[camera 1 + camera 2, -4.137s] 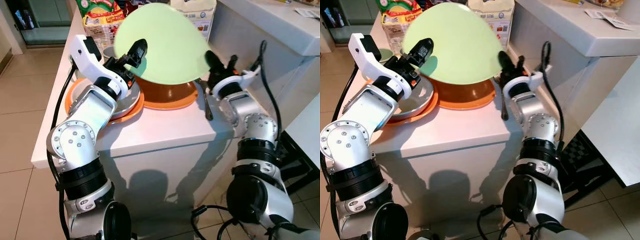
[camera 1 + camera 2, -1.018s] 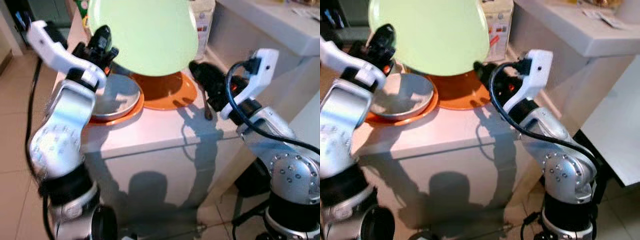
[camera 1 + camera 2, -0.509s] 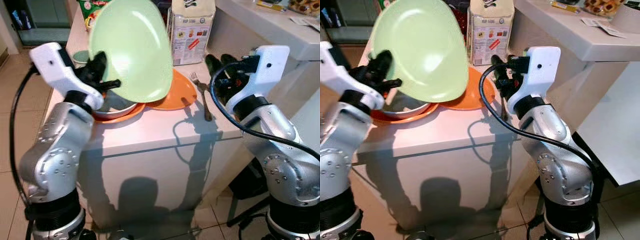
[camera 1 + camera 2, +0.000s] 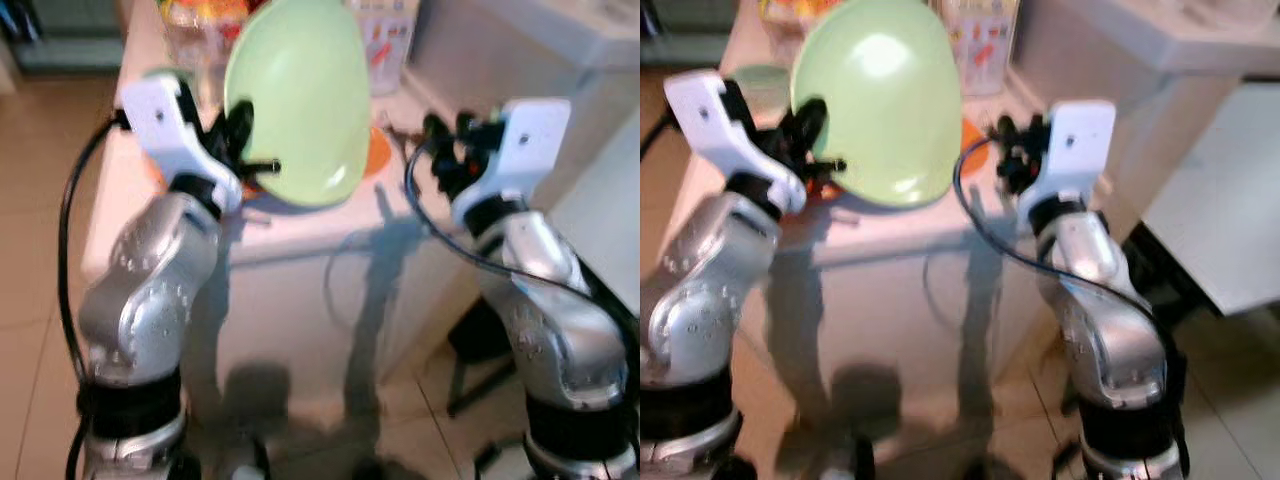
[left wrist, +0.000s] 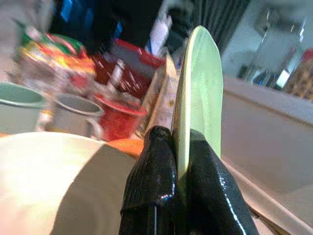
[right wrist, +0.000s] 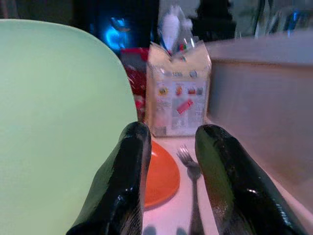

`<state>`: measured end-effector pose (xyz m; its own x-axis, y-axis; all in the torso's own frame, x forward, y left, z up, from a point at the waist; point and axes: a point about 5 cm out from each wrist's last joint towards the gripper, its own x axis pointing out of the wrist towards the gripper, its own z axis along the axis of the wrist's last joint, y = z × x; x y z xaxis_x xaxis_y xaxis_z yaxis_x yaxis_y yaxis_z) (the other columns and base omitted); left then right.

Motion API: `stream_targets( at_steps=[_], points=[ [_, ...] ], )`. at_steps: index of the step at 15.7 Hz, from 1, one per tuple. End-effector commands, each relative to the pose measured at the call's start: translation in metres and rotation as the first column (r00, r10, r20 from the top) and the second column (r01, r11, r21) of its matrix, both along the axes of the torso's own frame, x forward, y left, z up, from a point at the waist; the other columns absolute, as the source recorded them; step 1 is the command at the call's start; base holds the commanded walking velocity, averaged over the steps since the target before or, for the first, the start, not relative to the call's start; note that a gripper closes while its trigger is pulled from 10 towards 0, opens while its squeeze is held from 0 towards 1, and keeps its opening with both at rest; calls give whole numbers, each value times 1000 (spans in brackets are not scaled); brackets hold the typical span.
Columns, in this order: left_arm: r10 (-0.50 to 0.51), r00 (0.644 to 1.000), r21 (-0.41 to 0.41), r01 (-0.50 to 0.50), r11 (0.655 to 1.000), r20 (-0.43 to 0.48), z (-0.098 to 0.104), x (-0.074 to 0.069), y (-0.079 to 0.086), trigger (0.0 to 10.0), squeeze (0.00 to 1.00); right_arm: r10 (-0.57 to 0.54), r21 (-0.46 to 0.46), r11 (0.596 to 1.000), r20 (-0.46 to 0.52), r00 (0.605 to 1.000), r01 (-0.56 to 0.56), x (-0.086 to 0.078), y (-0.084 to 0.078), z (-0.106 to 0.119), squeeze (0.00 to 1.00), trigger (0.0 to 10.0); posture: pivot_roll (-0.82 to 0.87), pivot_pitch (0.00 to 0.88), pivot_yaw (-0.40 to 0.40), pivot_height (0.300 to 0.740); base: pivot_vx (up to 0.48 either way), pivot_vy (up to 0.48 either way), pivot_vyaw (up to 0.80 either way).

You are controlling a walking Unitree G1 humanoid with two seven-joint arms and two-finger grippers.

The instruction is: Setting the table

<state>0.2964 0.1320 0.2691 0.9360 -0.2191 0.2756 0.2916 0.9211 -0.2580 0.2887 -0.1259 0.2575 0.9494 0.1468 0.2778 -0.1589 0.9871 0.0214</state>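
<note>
Left wrist view: L gripper (image 5: 182,166) pinching smooth round green plate (image 5: 200,93)

The scene is viewed from head height by two eye cameras, angled forward and down, with the desk (image 4: 300,215) at twelve o'clock. Each wrist camera is aimed closely along its own end effector. The green plate (image 4: 880,100) is shared by all views; the fork (image 6: 191,186) is seen from the right wrist.

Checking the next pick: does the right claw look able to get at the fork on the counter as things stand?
Probably yes. The right claw is open and empty, aimed at the fork, with bare counter between. The green plate, in the left claw, stays off to one side.
</note>
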Motion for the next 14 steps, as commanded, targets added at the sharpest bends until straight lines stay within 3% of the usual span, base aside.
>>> stream_targets(
  at_steps=[1,6,9,14],
  points=[
    [7,994,-9,-6,1000,105,18,-5,0,10000,0,-22,3,1000,15,1000,22,0,-3,1,0,10000,12,0,-42,740,0,0,0],
    [62,993,70,-69,995,98,12,2,-7,10000,0,-68,-17,998,9,998,68,3,-10,-5,0,10000,14,0,-44,740,0,0,0],
    [93,992,111,-102,989,88,5,7,-7,10000,0,-105,-34,994,-12,994,105,5,-14,-13,0,10000,13,0,-38,740,0,-427,0],
    [141,988,189,-149,971,57,-15,11,-4,10000,0,-120,-63,991,-39,992,118,8,-15,-21,0,10000,9,0,-30,740,0,-458,800]
  ],
)
